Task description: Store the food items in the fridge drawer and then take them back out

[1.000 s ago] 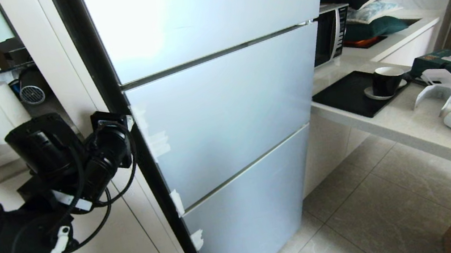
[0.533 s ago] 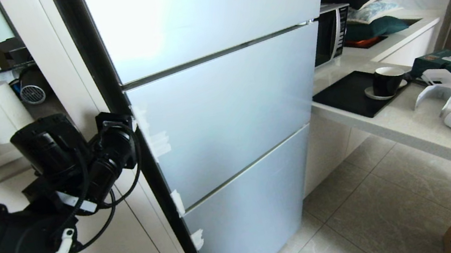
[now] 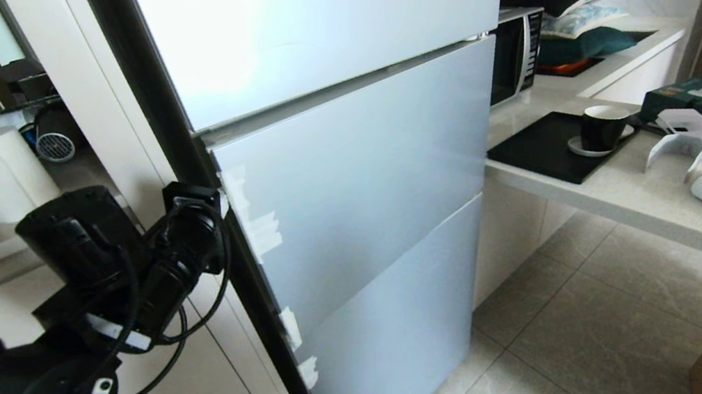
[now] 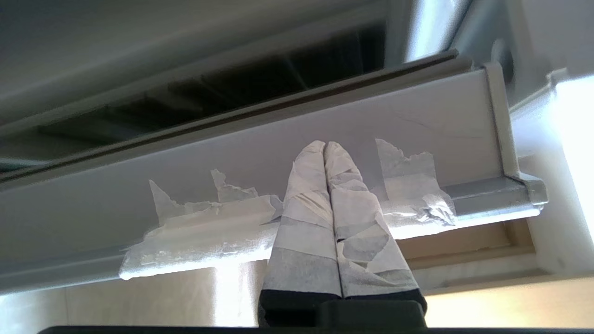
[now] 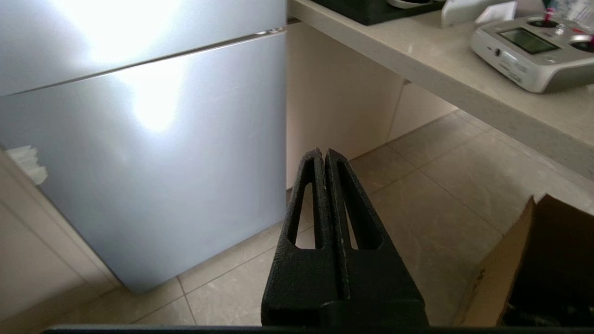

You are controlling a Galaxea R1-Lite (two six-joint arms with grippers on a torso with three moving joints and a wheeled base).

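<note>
Best done by keeping the left hand [image 4: 325, 144], its taped fingers [image 4: 306, 185] pressed together and empty, hooked behind the taped side edge of the middle door panel [image 3: 361, 174] and pulling steadily outward. Panel silver-blue, glossy, just ajar below the top door [image 3: 308, 13]. Fridge drawer hidden behind the panel; right hand [image 5: 323, 153] also closed, parked low beside it.

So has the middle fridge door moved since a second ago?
Yes. The middle door has swung out at its left edge, opening a gap under the fixed top door. The shut left gripper presses behind that edge.
</note>
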